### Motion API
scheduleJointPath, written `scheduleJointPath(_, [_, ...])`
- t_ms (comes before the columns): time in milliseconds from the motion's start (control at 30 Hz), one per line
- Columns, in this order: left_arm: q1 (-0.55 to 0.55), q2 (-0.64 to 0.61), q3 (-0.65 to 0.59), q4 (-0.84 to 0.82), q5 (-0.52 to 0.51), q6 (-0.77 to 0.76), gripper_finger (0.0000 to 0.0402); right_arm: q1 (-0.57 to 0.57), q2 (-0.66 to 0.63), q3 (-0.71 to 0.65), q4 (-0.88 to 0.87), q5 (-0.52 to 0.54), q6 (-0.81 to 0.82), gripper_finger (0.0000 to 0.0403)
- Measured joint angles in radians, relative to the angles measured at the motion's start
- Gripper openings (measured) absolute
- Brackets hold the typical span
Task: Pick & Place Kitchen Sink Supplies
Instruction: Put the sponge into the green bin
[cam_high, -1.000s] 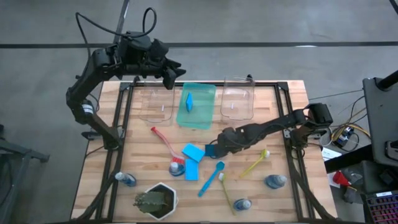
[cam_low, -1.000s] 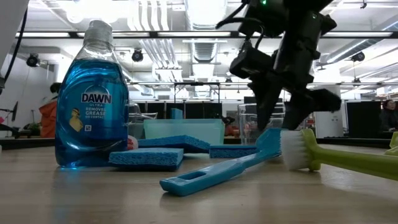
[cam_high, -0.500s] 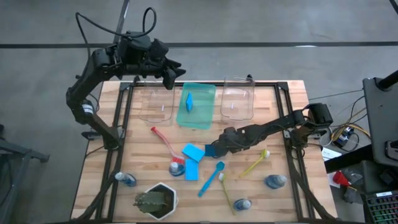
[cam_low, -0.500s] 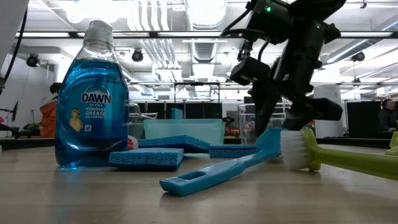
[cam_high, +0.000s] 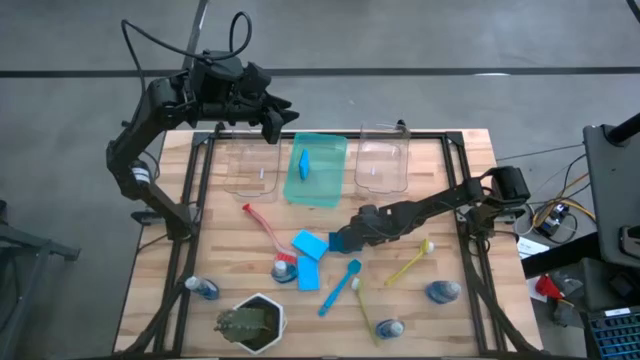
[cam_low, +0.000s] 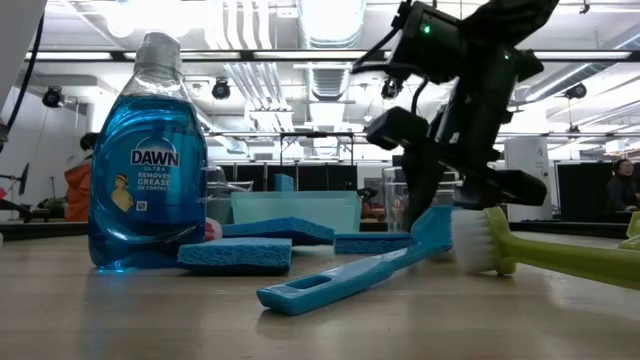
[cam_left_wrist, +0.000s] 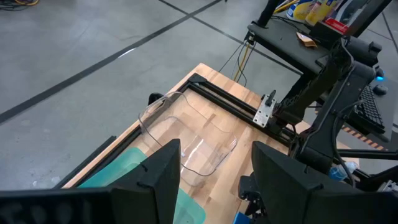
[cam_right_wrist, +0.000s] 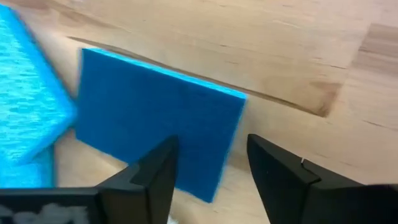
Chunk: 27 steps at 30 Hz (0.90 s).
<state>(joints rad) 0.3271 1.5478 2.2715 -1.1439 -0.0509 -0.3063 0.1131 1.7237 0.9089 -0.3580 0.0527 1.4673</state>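
**Blue sponge under the right claw**

Blue is what the right claw (cam_high: 343, 240) is after. It has come down closer to the table (cam_high: 440, 200) and now sits low over a dark blue sponge (cam_right_wrist: 155, 140), one finger on each side. The fingers are pulling in but have not pinched it yet, so the grab looks about to happen. That sponge lies just beside the lighter blue sponge (cam_high: 311, 244), which has not moved. The green tray (cam_high: 335, 185) beyond it already has one sponge inside. The left claw (cam_high: 272, 122) waits open above the tray's far edge, same as before.
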Motion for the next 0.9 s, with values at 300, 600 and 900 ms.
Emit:
scheduleJointPath(300, [0.0, 0.0, 0.0, 0.0, 0.0, 0.0, 0.0188, 0.0, 0.023, 0.0, 0.027, 0.0, -0.049, 0.0069])
scheduleJointPath(600, [0.0, 0.0, 0.0, 0.0, -0.001, 0.0, 0.0188, 0.0, 0.003, -0.002, 0.033, 0.0, -0.099, 0.0011])
scheduleJointPath(900, [0.0, 0.0, 0.0, -0.001, 0.044, -0.042, 0.0188, 0.0, -0.144, 0.0, 0.035, 0.071, -0.128, 0.0009])
